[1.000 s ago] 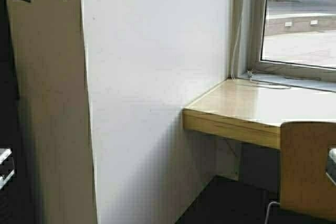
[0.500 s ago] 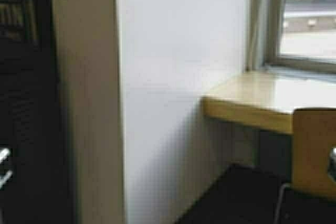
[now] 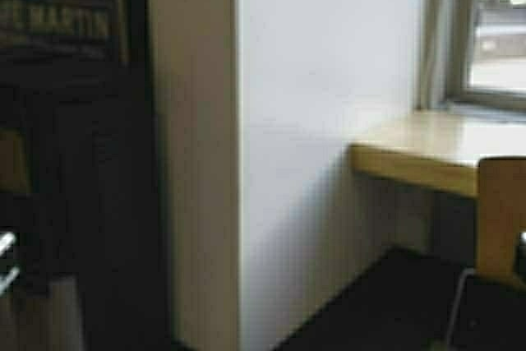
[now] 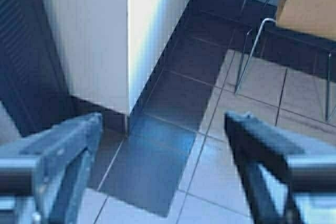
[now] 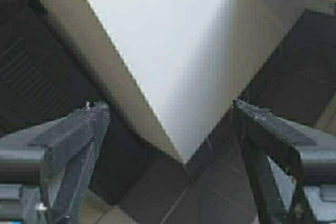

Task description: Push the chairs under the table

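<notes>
Chair legs [image 4: 252, 51] at left wrist

Spread right pincer [image 5: 168, 145] before white wall corner [image 5: 178, 150]

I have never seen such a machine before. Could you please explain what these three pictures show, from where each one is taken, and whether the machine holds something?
This is a wheeled robot with two arms, each ending in a two-fingered gripper. The high view comes from a camera on its frame, looking forward: a white wall, the end of the table below a window, and one chair at the right edge, not yet pushed under. The other two pictures come from cameras on the wrists. The left wrist view shows the left gripper open above the tiled floor, with the chair farther off. The right wrist view shows the right gripper open, facing the wall corner. Neither holds anything.
</notes>
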`<state>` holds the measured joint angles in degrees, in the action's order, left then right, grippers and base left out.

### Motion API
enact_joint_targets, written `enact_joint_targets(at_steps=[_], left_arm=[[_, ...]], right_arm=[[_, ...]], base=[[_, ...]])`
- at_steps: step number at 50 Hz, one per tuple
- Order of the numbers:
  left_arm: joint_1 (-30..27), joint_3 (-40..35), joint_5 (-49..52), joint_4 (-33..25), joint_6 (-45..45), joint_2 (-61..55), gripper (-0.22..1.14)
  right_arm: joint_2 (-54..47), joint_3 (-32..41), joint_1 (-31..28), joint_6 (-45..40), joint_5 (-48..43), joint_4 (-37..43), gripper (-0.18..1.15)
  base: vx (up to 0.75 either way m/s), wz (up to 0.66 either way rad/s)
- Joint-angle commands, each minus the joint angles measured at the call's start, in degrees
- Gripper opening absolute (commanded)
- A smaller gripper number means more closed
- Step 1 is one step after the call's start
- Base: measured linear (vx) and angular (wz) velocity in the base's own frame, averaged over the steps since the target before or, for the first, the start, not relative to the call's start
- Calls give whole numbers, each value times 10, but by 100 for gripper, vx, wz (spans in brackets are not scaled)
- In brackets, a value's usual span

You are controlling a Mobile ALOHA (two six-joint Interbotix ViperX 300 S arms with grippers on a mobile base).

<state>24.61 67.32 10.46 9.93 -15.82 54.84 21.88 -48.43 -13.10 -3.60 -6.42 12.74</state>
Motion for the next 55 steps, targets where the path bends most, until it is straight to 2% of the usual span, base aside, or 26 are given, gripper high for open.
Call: enact_joint_targets(at_steps=[1,17,55], left_arm=[[1,-7,-5,4,2,-5,100],[1,-8,-16,1,1,-5,100],[1,-3,-21,-4,1,-9,100]], right_arm=[[3,21,1,-1,9,10,101],[-13,25,1,-1,13,12,101],[-41,36,1,1,33,13,101]], base=[[-38,5],[-36,-5],[-32,-23]])
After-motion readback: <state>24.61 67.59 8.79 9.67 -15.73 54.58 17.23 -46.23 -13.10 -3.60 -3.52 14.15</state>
